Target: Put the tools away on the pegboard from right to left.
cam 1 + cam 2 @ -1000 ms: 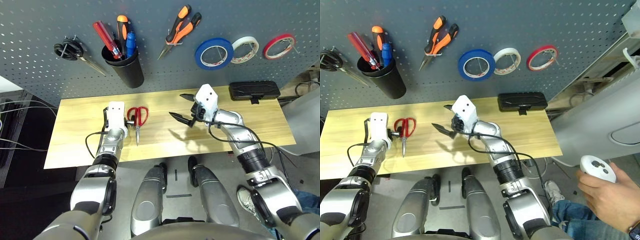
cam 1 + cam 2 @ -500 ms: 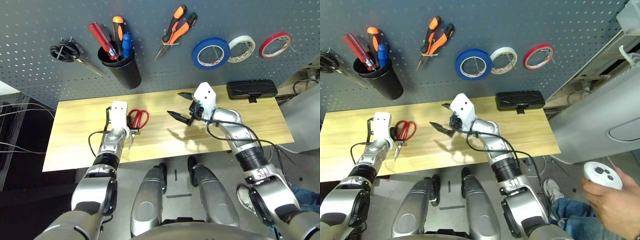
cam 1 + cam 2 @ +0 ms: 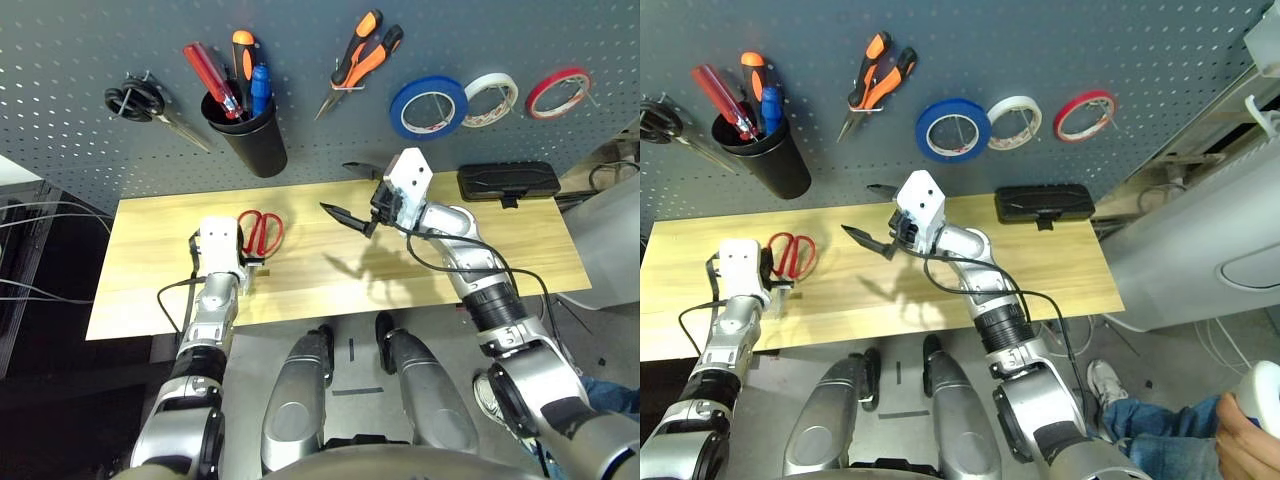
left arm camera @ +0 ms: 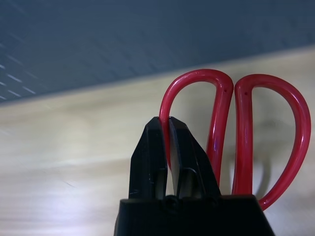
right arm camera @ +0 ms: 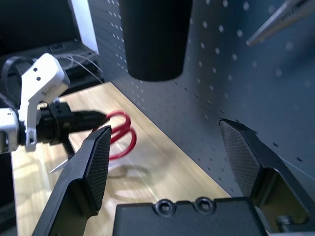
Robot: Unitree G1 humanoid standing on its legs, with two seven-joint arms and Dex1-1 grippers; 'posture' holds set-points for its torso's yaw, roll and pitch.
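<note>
The red-handled scissors [image 3: 260,231] are held up over the wooden table [image 3: 520,250] at the left. My left gripper [image 4: 170,147] is shut on the rim of one handle loop, reaching in from the scissors' left. Above the middle of the table my right gripper [image 3: 336,188] hangs wide open and holds nothing, close to the pegboard [image 3: 90,40]. On the pegboard hang the blue tape roll [image 3: 397,108] and the orange-and-black pliers [image 3: 362,55]. The blue-handled screwdriver [image 3: 261,85] stands in the black cup [image 3: 252,140].
Black scissors [image 3: 135,98] hang at the pegboard's left. White tape [image 3: 471,101] and red tape [image 3: 536,99] hang at its right. Red and orange screwdrivers share the cup. A black case [image 3: 508,181] lies at the table's back right. A person's hand [image 3: 1252,425] shows at lower right.
My left gripper has shut on the scissors' handle and lifted them a little. My right gripper has moved up and left, closer to the pegboard, still open.
</note>
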